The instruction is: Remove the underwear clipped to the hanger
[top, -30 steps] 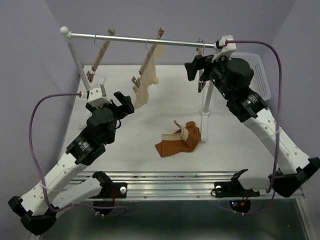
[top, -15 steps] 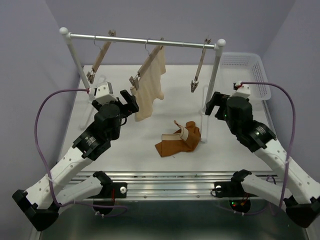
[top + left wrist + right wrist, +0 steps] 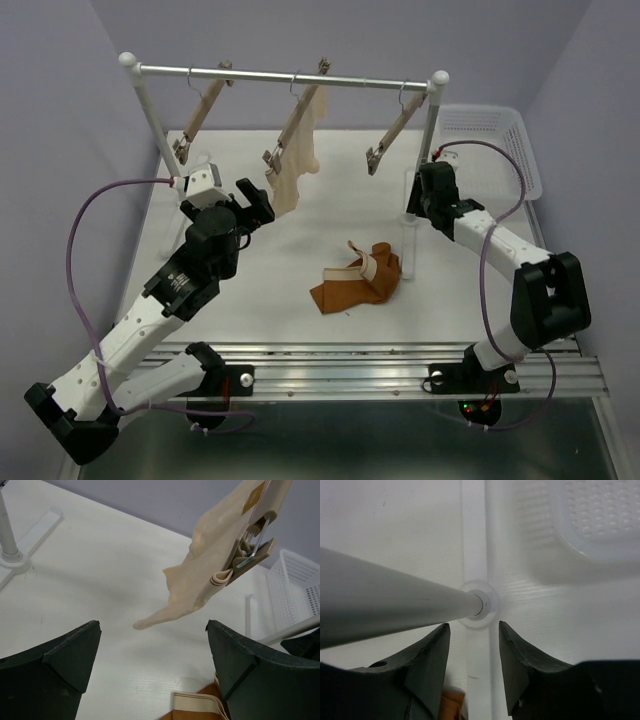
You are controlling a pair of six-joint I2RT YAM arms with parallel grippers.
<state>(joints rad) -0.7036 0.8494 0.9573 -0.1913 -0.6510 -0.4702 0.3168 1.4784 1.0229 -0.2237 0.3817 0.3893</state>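
Underwear (image 3: 357, 278) lies crumpled on the desk (image 3: 280, 310), middle toward the near edge, off its bare hanger (image 3: 388, 135); removal looks done. Left hand (image 3: 152, 630) gapes empty below the cream garment (image 3: 210, 575). Right hand (image 3: 473, 627), fingers apart, is beside the rack post (image 3: 395, 600); closing on it remains.

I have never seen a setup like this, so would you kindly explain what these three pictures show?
Two robot arms are bolted to a table. The wide picture comes from a camera above and behind them. The other two come from a camera on each wrist, looking past the dark left fingers and right fingers. Three hangers hang on a rack; a cream garment is clipped to the middle one. The brown underwear lies loose on the table. Both pairs of fingers are open and hold nothing: the left face the cream garment, the right are near the rack's post.
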